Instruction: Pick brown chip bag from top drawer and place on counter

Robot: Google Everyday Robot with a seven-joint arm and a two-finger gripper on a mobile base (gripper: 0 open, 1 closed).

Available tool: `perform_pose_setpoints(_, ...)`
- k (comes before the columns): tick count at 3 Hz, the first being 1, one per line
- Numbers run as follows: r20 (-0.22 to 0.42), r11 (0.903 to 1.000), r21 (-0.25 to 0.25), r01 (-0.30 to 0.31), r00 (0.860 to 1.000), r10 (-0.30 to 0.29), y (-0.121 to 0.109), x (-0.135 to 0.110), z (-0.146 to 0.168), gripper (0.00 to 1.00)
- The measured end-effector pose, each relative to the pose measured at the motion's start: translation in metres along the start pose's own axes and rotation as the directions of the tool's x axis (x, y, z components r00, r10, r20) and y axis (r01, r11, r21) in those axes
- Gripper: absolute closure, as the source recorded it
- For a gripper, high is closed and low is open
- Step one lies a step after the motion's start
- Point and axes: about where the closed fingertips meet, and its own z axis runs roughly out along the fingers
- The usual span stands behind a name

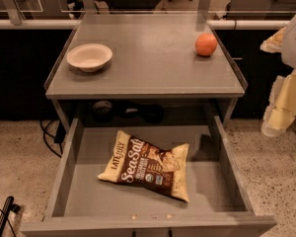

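Note:
The brown chip bag (149, 165) lies flat on the bottom of the open top drawer (212, 186), slightly left of its middle, with the "Sea Salt" lettering facing up. The counter (153, 58) is above and behind the drawer. My gripper (282, 113) hangs at the far right edge of the view, beyond the right side of the counter and drawer. It is well clear of the bag and partly cut off by the frame.
A cream bowl (89, 57) sits on the left of the counter. An orange (206, 44) sits at its back right. Cables (49, 132) lie on the speckled floor at the left. A glass partition runs behind the counter.

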Motion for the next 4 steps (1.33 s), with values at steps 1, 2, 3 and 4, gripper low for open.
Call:
perform_pose_setpoints(1, 0.000, 1.0000, 0.000, 0.000, 1.000, 0.000, 0.000, 0.000, 0.000, 0.00)
perform_pose_setpoints(2, 0.049, 0.9998, -0.017, 0.011, 0.999, -0.010, 0.004, -0.003, 0.005, 0.00)
perform_pose_setpoints(3, 0.127, 0.9992, -0.034, 0.022, 0.992, -0.018, 0.013, -0.010, 0.011, 0.00)
perform_pose_setpoints(4, 0.220, 0.9981, -0.062, -0.005, 0.975, 0.019, 0.031, -0.026, 0.031, 0.00)
